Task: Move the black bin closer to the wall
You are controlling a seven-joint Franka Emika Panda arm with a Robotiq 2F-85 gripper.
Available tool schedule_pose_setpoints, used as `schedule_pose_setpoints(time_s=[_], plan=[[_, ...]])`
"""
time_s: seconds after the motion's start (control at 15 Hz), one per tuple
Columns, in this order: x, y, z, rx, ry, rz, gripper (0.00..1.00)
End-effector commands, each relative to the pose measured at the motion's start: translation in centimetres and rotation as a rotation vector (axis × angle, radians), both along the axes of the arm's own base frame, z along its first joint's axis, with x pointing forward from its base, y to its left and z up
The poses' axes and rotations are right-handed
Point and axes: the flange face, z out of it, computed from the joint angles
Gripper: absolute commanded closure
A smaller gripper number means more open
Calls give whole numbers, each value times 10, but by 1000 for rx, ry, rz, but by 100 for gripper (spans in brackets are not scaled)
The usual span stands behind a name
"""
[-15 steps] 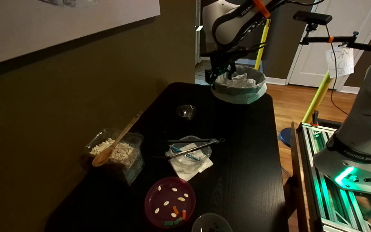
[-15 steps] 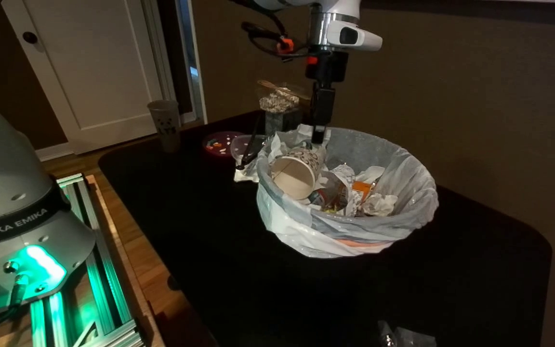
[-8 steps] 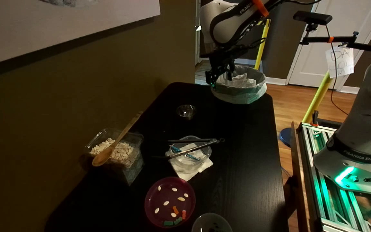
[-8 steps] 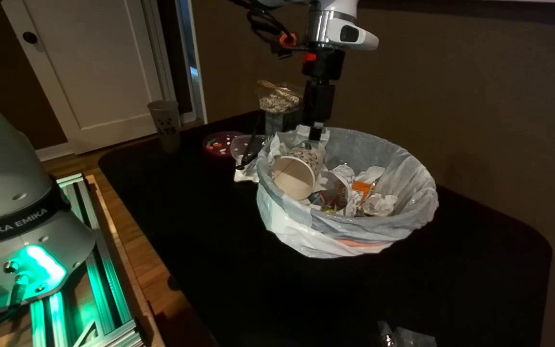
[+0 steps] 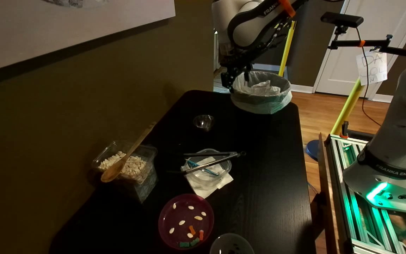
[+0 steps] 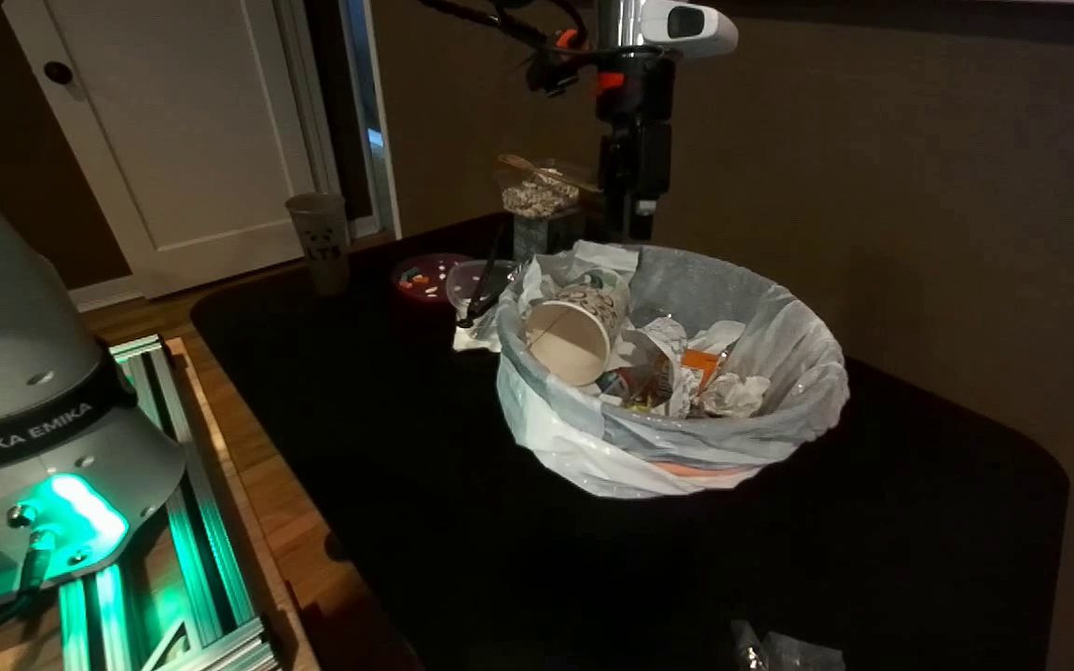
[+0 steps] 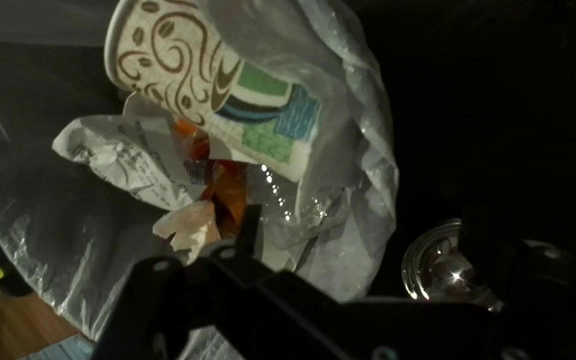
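Hovering at the rim of the black bin [image 5: 261, 105], my gripper [image 5: 239, 85] has its fingers [image 7: 249, 232] spread apart, with nothing held between them. In the wrist view one finger stands over the bin's inside, the other over the black table [image 5: 270, 169] beside a small shiny bowl [image 7: 433, 270], so the edge of the liner [image 7: 378, 150] runs through the gap; I cannot tell whether either finger touches it. The bin seems upright towards the far end of the table in an exterior view, with tabletop showing between it and the wall [image 5: 76, 95] on the left. I judge the step in hand to be setting up a rim grasp, since the bin is not yet against the wall, though this pose would also fit letting go. Next I would lower with the rim centred, minding the paper cup [image 7: 208, 85] just inside, and close on the hard edge as well as the plastic, which alone may stretch or slip. After that the move calls for a slow pull left to the wall, keeping the bin flat on the table.
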Motion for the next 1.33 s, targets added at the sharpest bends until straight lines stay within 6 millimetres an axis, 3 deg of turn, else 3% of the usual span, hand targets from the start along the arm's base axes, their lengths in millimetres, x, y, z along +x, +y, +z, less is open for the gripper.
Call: schedule_pose_setpoints(time_s=[0.0, 0.93, 1.13, 1.27], plan=[[9, 7, 9, -28, -16, 13, 0], [29, 2, -27, 23, 18, -62, 0], [32, -4, -35, 36, 31, -83, 9], [35, -11, -37, 51, 33, -101, 27]])
